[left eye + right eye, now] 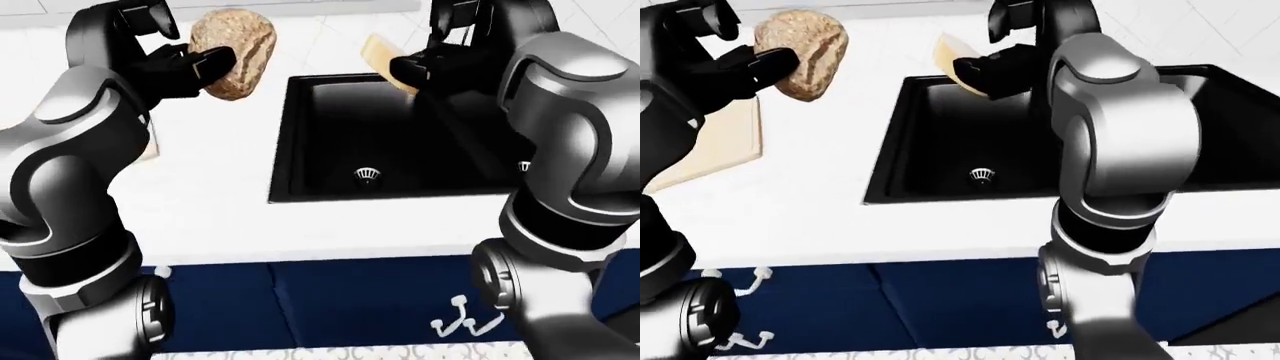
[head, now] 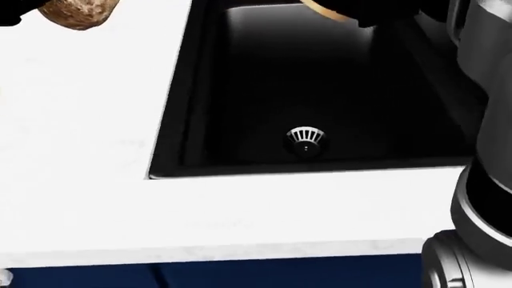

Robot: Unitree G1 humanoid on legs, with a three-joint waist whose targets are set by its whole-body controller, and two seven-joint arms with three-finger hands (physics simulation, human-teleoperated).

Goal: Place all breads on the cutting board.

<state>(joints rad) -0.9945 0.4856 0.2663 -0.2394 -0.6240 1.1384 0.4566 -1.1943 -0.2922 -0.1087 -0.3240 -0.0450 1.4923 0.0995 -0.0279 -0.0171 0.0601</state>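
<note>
White counter point(image 2: 96, 180) fills most of the head view; navy cabinet fronts point(image 1: 330, 300) run below its edge in the eye views.

Black sink point(image 1: 400, 161) set into the counter, right of centre in the left-eye view. One basin shows fully, with a round slotted drain point(image 2: 305, 135) near its lower wall. A second basin lies to the right, mostly behind the right arm.

Both arms raised, large in the eye views, grey and black shells.

Cutting board point(image 1: 715, 142), pale wood, flat on the counter at the left of the right-eye view, partly behind the left arm. Nothing seen lying on its visible part.

Round bread loaf point(image 1: 235, 52), brown and crusty, held up in the air above the counter, left of the sink. Left hand point(image 1: 170, 67) has its dark fingers closed against the loaf's left side.

Bread slice point(image 1: 960, 64), pale with a tan crust edge, held tilted over the sink's upper left corner. Right hand point(image 1: 435, 64) grips it by its right end, fingers clamped on it.

Both breads are off the board, well apart from each other.
</note>
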